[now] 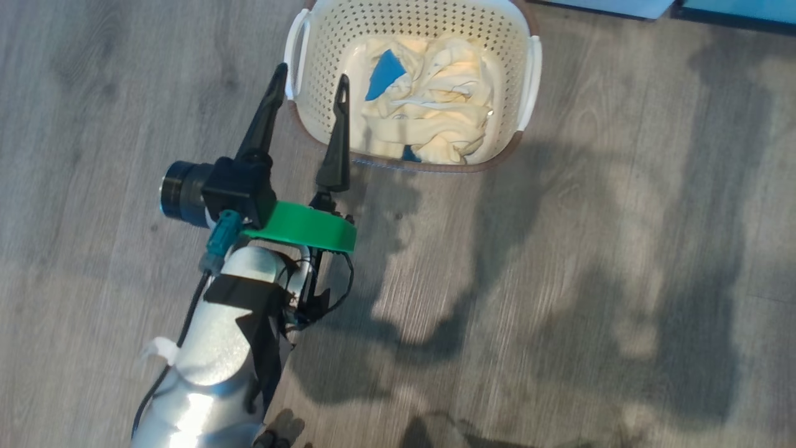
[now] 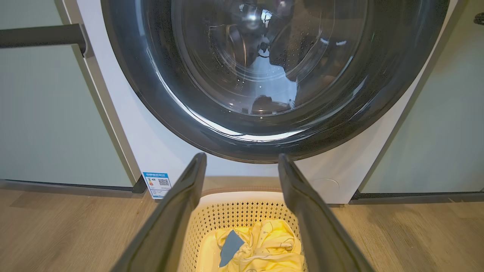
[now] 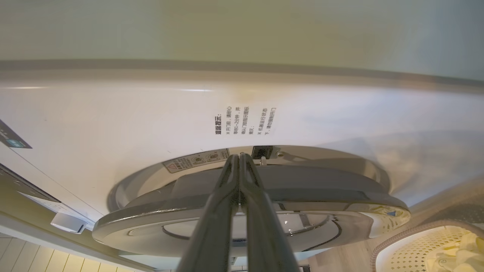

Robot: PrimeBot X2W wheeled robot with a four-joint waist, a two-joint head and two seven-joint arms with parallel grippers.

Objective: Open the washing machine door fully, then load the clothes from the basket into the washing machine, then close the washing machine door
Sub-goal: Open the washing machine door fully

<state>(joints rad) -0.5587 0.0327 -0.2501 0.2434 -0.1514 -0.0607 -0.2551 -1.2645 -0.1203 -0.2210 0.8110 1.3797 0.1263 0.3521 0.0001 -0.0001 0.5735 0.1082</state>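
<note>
Evidently I'm still on opening: my right gripper [image 3: 241,158], fingers pressed together, sits at the edge of the washing machine door [image 3: 325,196], which looks barely ajar. My left gripper [image 1: 312,73], fingers apart, hovers by the basket [image 1: 435,18] holding the clothes [image 1: 435,99]. Next, swing it wide.

Cream clothes [image 1: 435,106] lie bundled inside the perforated basket [image 1: 333,34].

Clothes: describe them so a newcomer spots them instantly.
Find the white washer with its black-rimmed door; on the floor before it sits a perforated cream basket. The clothes are the crumpled pale yellow bundle inside, the only fabric, marked by a blue patch.
</note>
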